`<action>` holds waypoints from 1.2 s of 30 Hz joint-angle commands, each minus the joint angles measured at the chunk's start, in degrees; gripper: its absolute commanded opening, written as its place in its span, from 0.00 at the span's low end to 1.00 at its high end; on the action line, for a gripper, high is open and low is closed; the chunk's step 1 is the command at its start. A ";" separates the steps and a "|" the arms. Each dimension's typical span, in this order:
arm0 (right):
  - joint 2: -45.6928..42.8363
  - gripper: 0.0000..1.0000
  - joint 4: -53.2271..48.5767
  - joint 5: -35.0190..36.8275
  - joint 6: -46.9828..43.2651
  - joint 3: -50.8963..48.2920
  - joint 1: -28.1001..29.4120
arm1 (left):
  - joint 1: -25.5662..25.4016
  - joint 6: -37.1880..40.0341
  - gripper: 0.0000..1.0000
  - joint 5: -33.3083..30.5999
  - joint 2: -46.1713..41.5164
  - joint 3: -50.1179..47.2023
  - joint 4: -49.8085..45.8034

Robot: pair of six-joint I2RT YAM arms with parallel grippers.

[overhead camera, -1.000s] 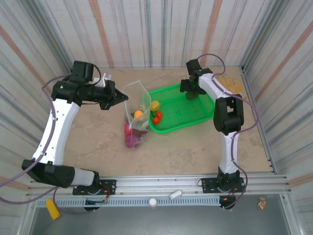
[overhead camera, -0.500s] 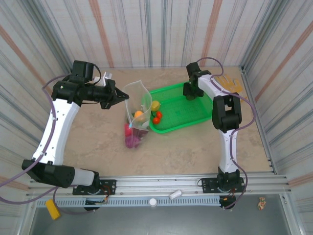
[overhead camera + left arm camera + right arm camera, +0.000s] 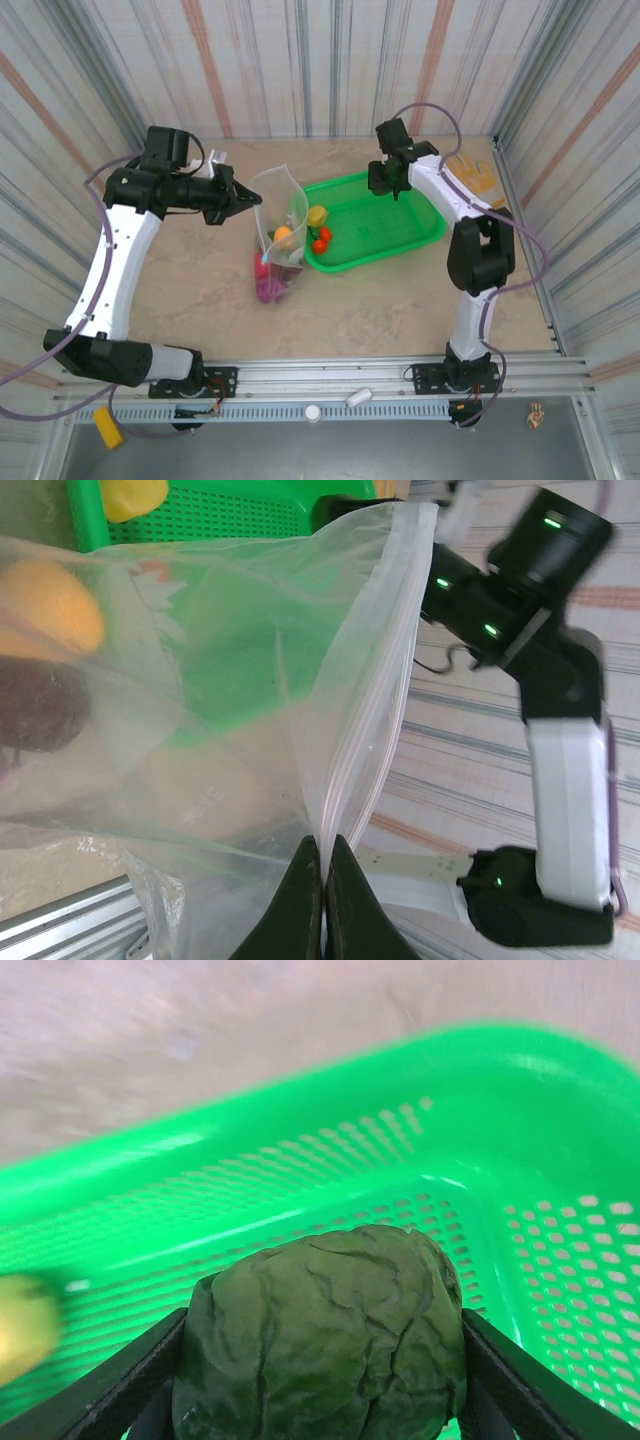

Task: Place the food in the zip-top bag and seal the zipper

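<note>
- dark green wrinkly toy vegetable (image 3: pixel 320 1335); darker green lines all over it
- bright green plastic mesh tray (image 3: pixel 300 1160); rows of tiny holes
- clear crinkly plastic bag (image 3: pixel 200 680); pale whitish zipper strip (image 3: pixel 372 690)
- orange toy piece (image 3: pixel 50 605); dark maroon toy piece (image 3: pixel 35 705); pink-purple toy piece (image 3: pixel 270 285)
- yellow toy piece (image 3: pixel 317 215); small red toy tomatoes (image 3: pixel 319 246)
- tan table top (image 3: pixel 200 290); cloudy marks like stone
- grey and white striped walls (image 3: pixel 300 60); some orange-brown stripes
- yellow work glove (image 3: pixel 470 168)

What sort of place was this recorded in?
Probably a lab robot test cell: two arms bolted to a metal rail, striped panel walls around the table, plus a dark green toy vegetable and green mesh tray.
</note>
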 commanded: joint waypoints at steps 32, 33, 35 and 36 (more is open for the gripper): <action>-10.92 0.62 -13.83 -6.70 -10.76 16.71 31.04 | -1.55 -13.09 0.00 0.93 -0.83 -3.36 0.46; -10.51 0.62 -14.02 -6.59 -10.64 16.71 31.00 | -2.05 -14.42 0.00 0.89 -0.81 -4.04 0.61; -9.77 0.63 -14.02 -7.29 -10.70 16.80 31.08 | -2.93 -16.38 0.00 0.56 -0.80 -4.27 0.65; -9.35 0.64 -14.05 -7.70 -10.91 16.80 31.29 | -3.42 -17.44 0.00 0.27 -0.73 -4.13 0.50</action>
